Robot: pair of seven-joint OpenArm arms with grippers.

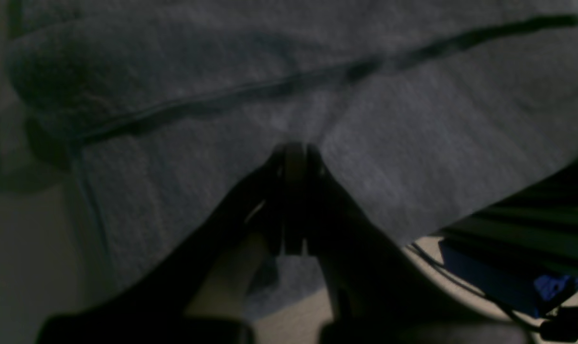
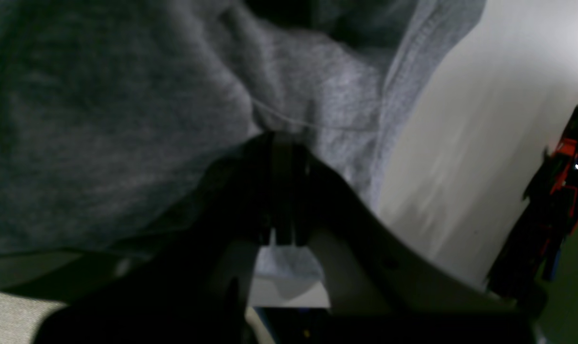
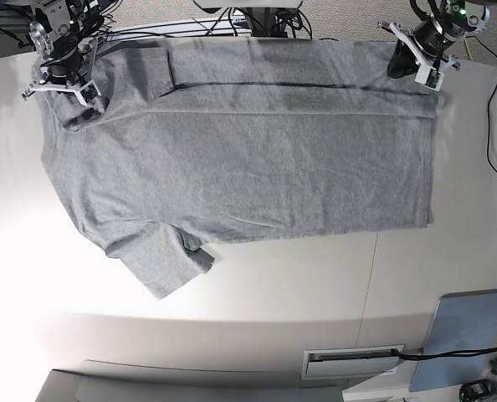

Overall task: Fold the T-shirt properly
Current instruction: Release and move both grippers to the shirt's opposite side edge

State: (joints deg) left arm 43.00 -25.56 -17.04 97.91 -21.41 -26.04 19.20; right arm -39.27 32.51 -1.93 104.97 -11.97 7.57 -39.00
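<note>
One grey T-shirt (image 3: pixel 248 159) lies spread on the white desk (image 3: pixel 257 293). Two tools pinch its far edge: the left tool (image 3: pixel 417 65) and the right tool (image 3: pixel 81 99), both clamped on cloth.

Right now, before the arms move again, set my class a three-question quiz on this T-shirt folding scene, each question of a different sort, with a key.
1. True or false: both grippers are shut on the T-shirt.
2. Which sleeve lies flat and free on the table? A. the one nearest the camera in the base view B. the one at the far edge C. neither
3. Fill in: a strip along the shirt's far edge is already ____ over.

Key
1. True: the left gripper pinches the hem corner, the right gripper the shoulder.
2. A
3. folded
</note>
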